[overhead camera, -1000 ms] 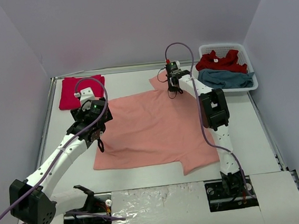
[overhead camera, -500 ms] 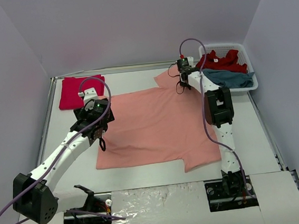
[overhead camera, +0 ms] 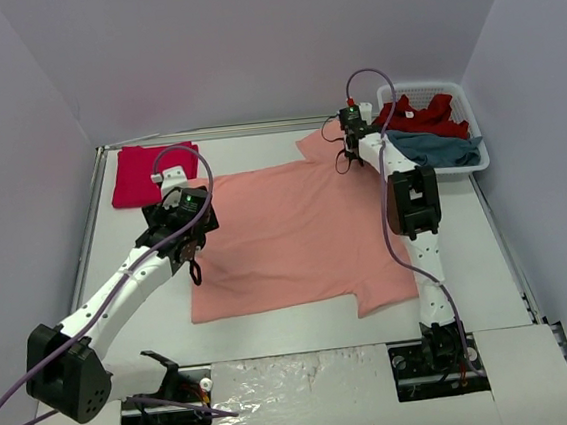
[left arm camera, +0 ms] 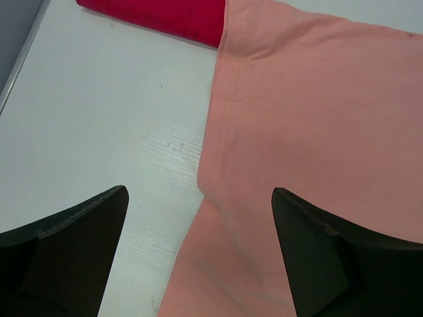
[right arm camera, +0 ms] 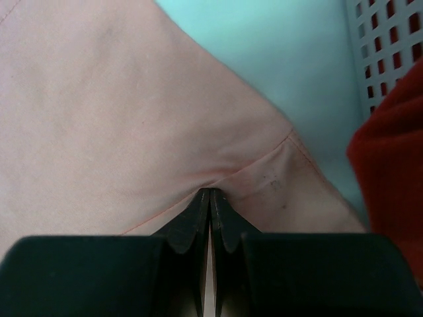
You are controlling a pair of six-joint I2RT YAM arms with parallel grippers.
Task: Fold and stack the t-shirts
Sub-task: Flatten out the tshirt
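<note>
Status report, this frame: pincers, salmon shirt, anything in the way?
Right pincer shut on salmon t-shirt near the basket. Left pincer open above its opposite edge. Spread flat, unfolded. Nothing in the way.

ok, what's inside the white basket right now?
Two bunched tees lie in the white basket: a crimson red t-shirt at the far end and a teal-blue t-shirt nearer the arms. The basket floor, and anything beneath the tees, is covered.
</note>
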